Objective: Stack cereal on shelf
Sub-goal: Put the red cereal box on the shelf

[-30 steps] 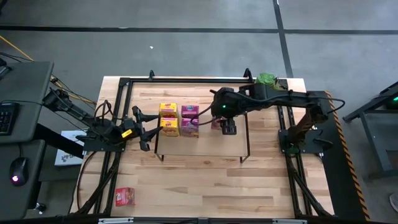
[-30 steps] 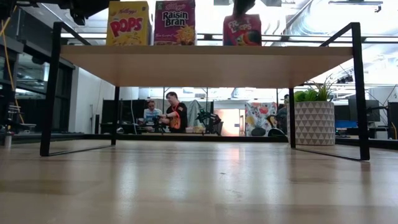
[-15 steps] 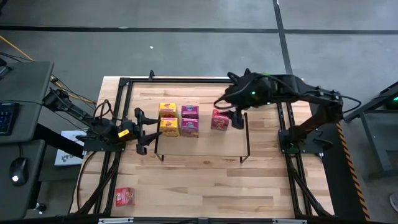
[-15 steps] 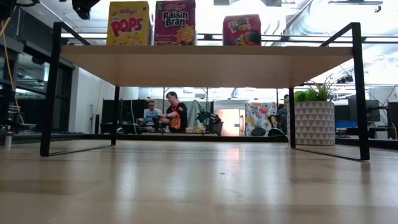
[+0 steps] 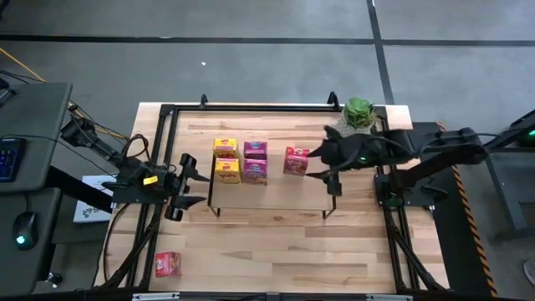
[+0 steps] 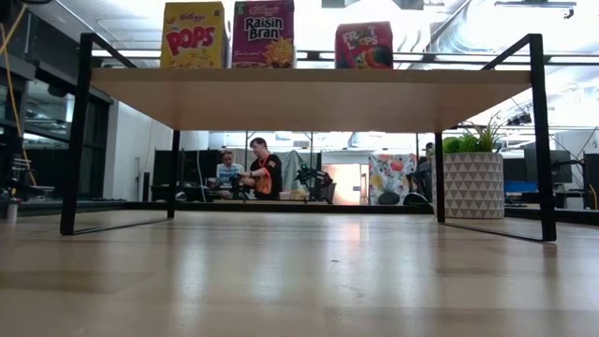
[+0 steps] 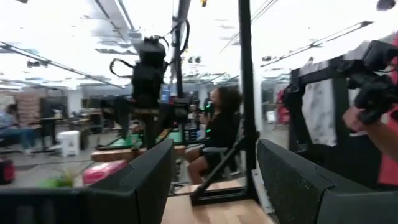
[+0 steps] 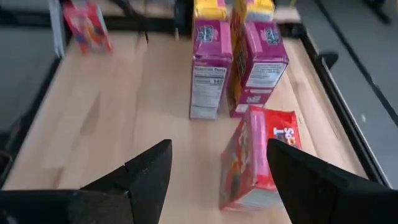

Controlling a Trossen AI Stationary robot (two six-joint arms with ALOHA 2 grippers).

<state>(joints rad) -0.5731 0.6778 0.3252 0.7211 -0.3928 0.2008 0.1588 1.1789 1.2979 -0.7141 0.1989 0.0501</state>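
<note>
Backed off from the shelf point(image 5: 272, 186) since a second ago, the right claw point(image 5: 322, 164) hangs open with the red cereal box point(image 5: 295, 160) just ahead, two magenta boxes point(image 5: 255, 161) and two yellow boxes point(image 5: 226, 160) beyond it, the open left claw point(image 5: 189, 181) past those, and another red box point(image 5: 167, 264) farthest on the counter point(image 5: 276, 242).
</note>
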